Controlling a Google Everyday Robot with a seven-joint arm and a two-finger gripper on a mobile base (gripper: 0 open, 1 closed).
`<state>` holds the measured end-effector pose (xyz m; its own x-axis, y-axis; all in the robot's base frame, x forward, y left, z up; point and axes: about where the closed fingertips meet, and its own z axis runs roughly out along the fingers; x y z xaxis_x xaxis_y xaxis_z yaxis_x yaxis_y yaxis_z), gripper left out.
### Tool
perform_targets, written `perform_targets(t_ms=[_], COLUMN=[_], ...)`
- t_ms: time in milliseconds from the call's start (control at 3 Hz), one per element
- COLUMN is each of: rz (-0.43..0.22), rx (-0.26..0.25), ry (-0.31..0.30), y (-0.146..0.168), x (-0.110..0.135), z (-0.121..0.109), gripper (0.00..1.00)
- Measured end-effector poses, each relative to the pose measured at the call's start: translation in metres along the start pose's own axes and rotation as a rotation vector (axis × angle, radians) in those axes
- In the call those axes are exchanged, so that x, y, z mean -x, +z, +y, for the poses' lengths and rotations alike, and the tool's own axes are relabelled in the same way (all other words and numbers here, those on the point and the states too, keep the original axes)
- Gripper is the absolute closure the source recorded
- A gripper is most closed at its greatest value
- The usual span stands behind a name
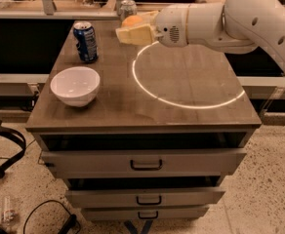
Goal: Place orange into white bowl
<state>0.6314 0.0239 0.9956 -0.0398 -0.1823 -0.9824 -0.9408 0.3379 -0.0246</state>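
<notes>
The white bowl (75, 85) stands empty on the left front of the wooden table top (181, 82). My gripper (129, 29) reaches in from the right at the end of the white arm and hangs above the table's back middle, to the right of and behind the bowl. Its cream fingers (132, 34) are shut on the orange (132, 21), of which only the top shows between them. The orange is held in the air, clear of the table.
A blue soda can (86, 42) stands behind the bowl at the back left. A silver can (128, 8) stands at the back edge, partly behind the gripper. A bright ring of light (181, 77) lies on the table's right half. Drawers sit below the front edge.
</notes>
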Motion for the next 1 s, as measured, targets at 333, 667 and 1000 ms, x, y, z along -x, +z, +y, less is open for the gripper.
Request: perform_targets(t_ms=[333, 667, 1000], rz=[0.0, 0.015, 0.005], rx=[0.0, -0.002, 0.014], ry=[0.0, -0.013, -0.045], y=[0.0, 0.01, 0.025], x=[0.0, -0.001, 0.003], z=[0.0, 0.014, 0.043], gripper=[1.0, 1.0, 1.0])
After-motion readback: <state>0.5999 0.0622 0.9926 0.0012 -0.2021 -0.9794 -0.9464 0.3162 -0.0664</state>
